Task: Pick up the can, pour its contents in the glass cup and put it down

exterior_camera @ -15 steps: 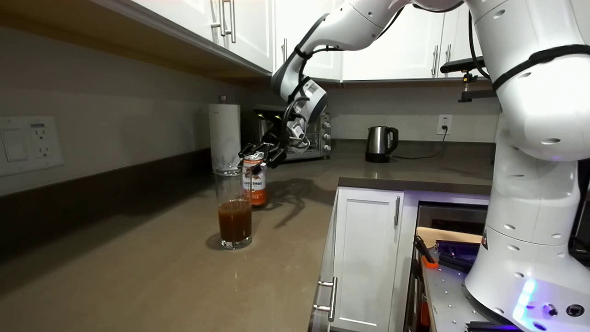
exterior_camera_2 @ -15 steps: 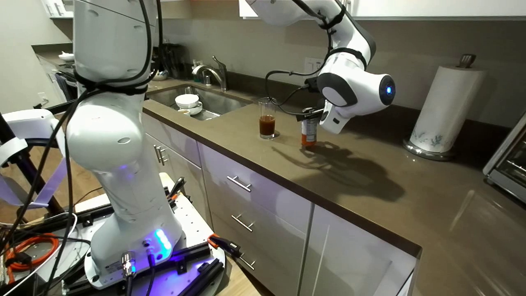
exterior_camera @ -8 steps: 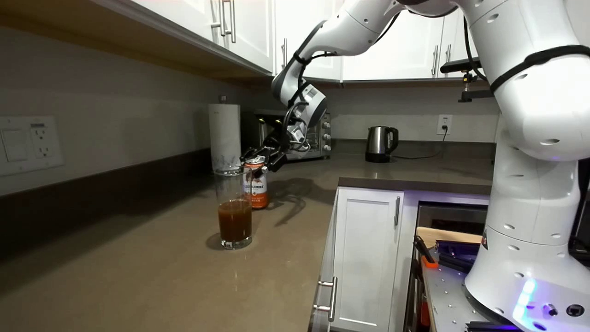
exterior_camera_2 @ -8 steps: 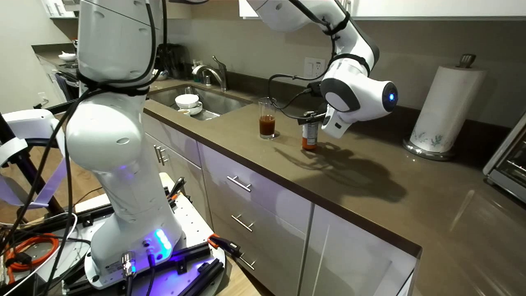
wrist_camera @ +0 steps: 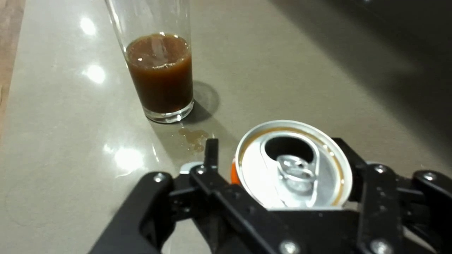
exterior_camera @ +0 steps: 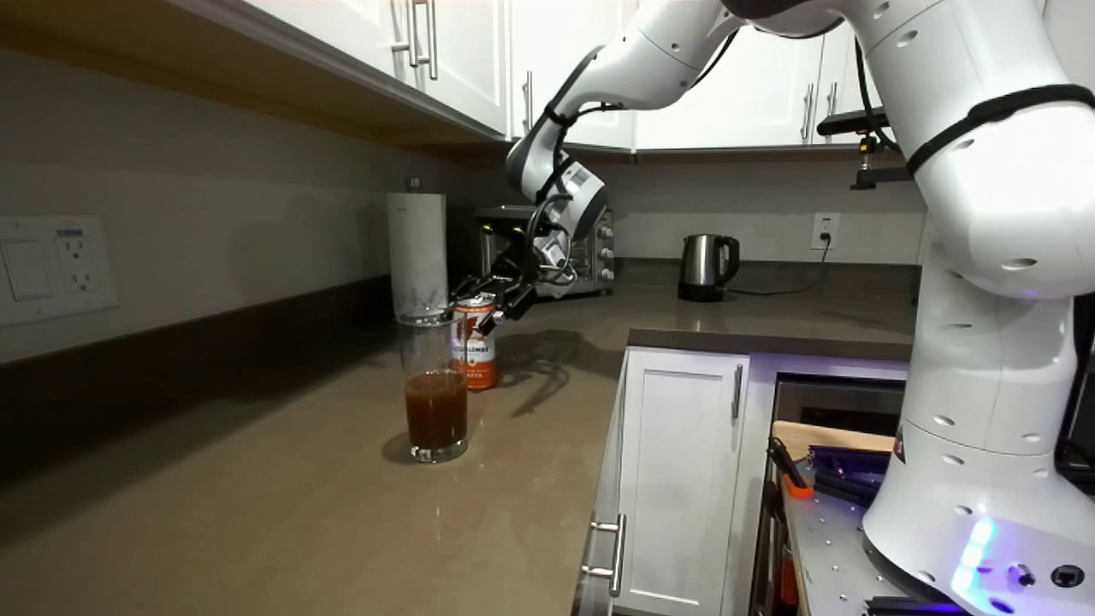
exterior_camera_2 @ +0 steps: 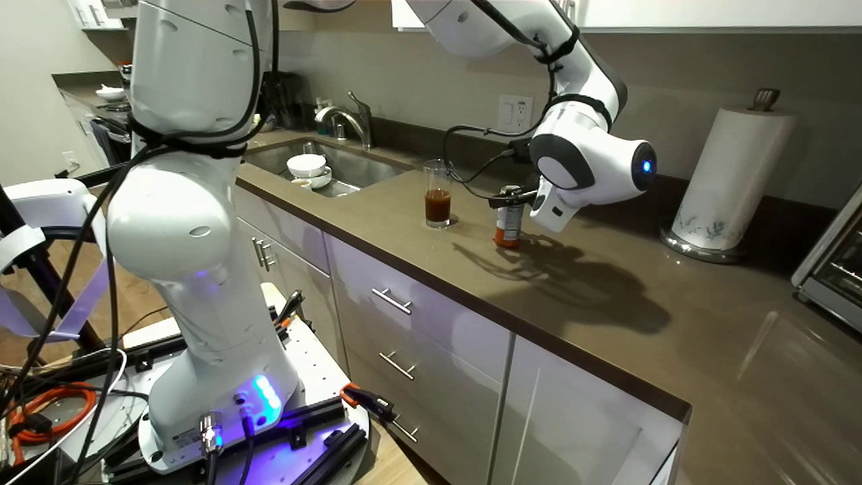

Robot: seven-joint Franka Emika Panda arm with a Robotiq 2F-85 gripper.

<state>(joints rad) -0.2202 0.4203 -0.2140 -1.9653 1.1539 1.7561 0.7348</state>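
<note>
The can (wrist_camera: pixel 261 173), orange and white with a silver top, stands on the counter and shows in both exterior views. From above, its dark mouth and pull tab are visible, with brown liquid around the rim. My gripper (wrist_camera: pixel 279 152) is open around the can's upper part. A gap shows between the can and the finger (wrist_camera: pixel 211 152) on the left of the wrist view; the opposite finger is partly hidden behind the can's rim. Apart from the can, the clear glass cup (exterior_camera: pixel 436 411) stands upright, a little under half full of brown liquid.
A small brown spill (wrist_camera: pixel 193 137) lies between glass and can. Farther along the counter are a paper-towel roll (exterior_camera_2: pixel 731 182), a toaster oven (exterior_camera: pixel 590 257) and a steel kettle (exterior_camera: pixel 703 267). A sink (exterior_camera_2: pixel 357 172) with bowls lies past the glass, and the wall runs behind.
My hand and the can have come down slightly. The fingers have spread from the can, and more of its label shows. The glass has stayed where it was.
</note>
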